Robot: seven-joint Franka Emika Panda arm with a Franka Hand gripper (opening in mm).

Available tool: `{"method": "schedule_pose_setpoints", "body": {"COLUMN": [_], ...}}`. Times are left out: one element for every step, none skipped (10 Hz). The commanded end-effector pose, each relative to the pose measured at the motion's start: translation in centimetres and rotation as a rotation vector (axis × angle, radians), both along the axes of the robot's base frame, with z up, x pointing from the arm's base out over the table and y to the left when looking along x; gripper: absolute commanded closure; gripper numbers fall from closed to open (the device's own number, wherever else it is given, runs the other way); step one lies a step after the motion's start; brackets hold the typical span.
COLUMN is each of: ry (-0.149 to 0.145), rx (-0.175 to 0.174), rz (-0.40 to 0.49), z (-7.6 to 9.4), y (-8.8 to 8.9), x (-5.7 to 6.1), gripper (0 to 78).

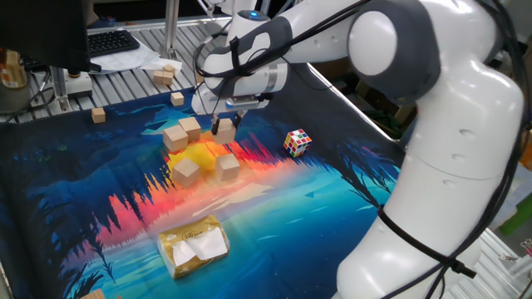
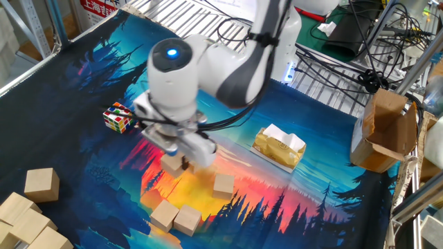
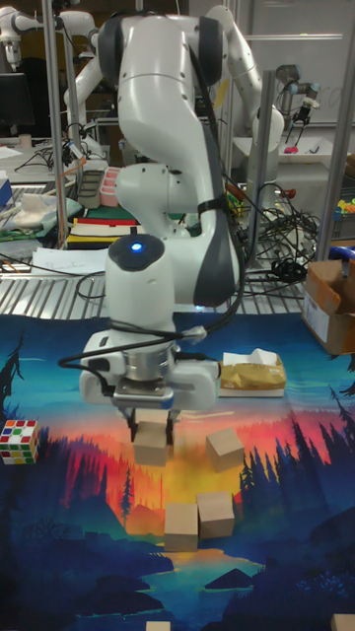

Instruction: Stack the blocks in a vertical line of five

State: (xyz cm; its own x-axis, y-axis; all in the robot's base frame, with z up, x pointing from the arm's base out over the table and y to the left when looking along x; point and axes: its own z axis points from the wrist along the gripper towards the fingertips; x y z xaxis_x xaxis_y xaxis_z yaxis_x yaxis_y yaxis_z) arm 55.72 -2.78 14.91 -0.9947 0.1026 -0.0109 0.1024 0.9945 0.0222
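Sunset-printed cloth (image 3: 59,513) covers the table. Gripper (image 3: 151,422) pinches one block (image 3: 151,441) above it; a lone block (image 3: 225,449) lies at 3 o'clock, two touching blocks (image 3: 197,520) at 6.

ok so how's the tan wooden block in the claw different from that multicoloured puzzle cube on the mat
The plain tan wooden block is held in the robot's claw, above the mat; the multicoloured puzzle cube rests on the mat with nothing touching it. The block is bare, uniform wood, while the puzzle cube's faces are grids of small coloured squares. The block hangs near the other wooden blocks; the puzzle cube sits off to one side, alone. Both are cubes of about the same size.
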Motion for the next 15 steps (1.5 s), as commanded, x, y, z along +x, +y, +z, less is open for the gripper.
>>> {"method": "schedule_pose_setpoints", "body": {"ry": [0.009,0.008,0.008,0.008,0.008,0.014,0.017,0.019,0.020,0.021,0.024,0.025,0.027,0.027,0.027], "rx": [-0.001,-0.002,-0.002,-0.009,-0.010,-0.011,-0.011,-0.011,-0.010,-0.010,-0.010,-0.007,-0.004,-0.006,-0.006], "rz": [0.016,0.026,0.029,0.049,0.055,0.065,0.069,0.069,0.069,0.067,0.065,0.058,0.055,0.052,0.052], "z": [0.9,0.9,1.0,1.2,1.2,1.4,1.4,1.5,1.4,1.4,1.4,1.4,1.4,1.4,1.4], "y": [1.4,1.6,1.7,2.0,2.1,2.3,2.4,2.5,2.5,2.5,2.5,2.5,2.5,2.5,2.5], "x": [-1.9,-2.2,-2.3,-2.7,-2.8,-3.2,-3.4,-3.5,-3.5,-3.5,-3.5,-3.5,-3.5,-3.5,-3.5], "gripper": [76.4,76.4,76.4,76.4,76.4,76.4,76.4,76.4,76.4,76.4,76.4,76.4,76.4,76.4,76.4]}}
